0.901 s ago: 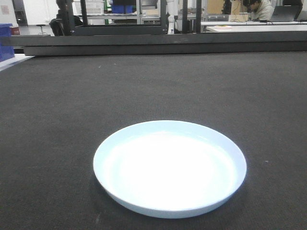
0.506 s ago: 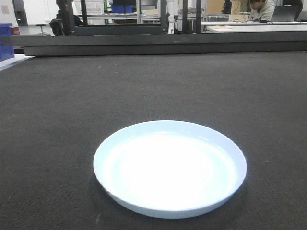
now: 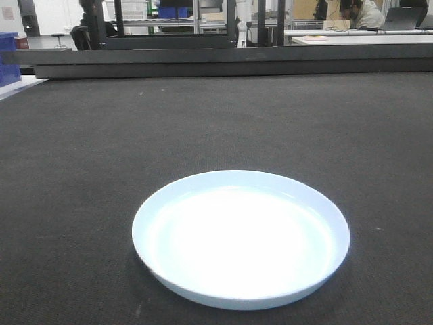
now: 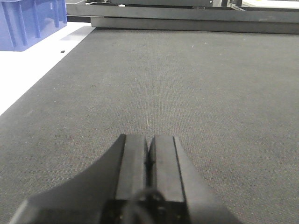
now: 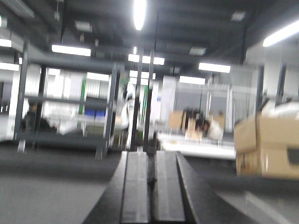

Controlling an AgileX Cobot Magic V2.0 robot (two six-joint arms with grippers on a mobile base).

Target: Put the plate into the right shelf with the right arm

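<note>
Plate (image 3: pixel 240 237) lying on the near table (image 3: pixel 203 115)
Unmoved since earlier; left claw (image 4: pixel 149 156) and right claw (image 5: pixel 151 184) closed, empty: pickup not begun.

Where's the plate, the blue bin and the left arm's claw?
plate (image 3: pixel 240 237): front view, its glossy middle.
blue bin (image 4: pixel 28 21): left wrist view, its ribbed side.
left claw (image 4: pixel 149 142): left wrist view, between its closed fingertips.
</note>
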